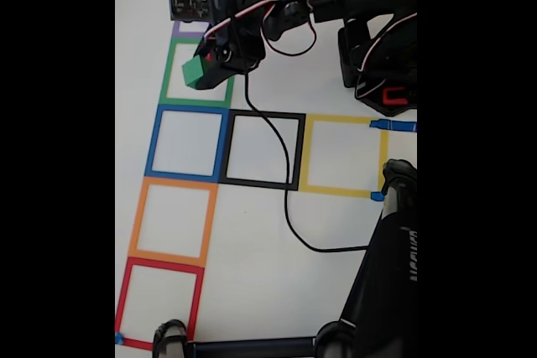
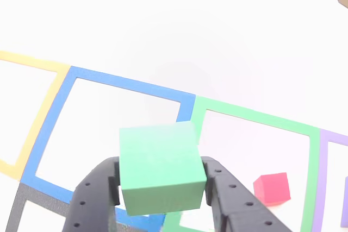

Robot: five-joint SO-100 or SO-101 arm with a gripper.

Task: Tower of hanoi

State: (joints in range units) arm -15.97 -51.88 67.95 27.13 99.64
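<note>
A: Nearest in the other view, the dark grey two-finger gripper (image 2: 163, 194) is clamping a plain green cube (image 2: 161, 168) between its fingers, one finger pressing each side.

B: Is the cube sitting on the table?

A: It is hanging above the white table (image 2: 179, 31), over the shared border of the blue tape square (image 2: 51, 129) and the green tape square (image 2: 312, 150). Just beyond, a small plain red cube (image 2: 272, 187) is lying inside the green outline.

B: The fixed view is showing less there. The black arm is covering part of the green tape square (image 1: 168, 69), so only the green cube (image 1: 196, 70) is peeking out at the gripper (image 1: 203, 73).

A: But it is showing the whole run of squares: red (image 1: 159, 303) nearest, then orange (image 1: 172, 222), blue (image 1: 188, 142), black (image 1: 263, 150) and yellow (image 1: 344, 155).

B: A black cable (image 1: 281, 190) is trailing across the black square.
</note>
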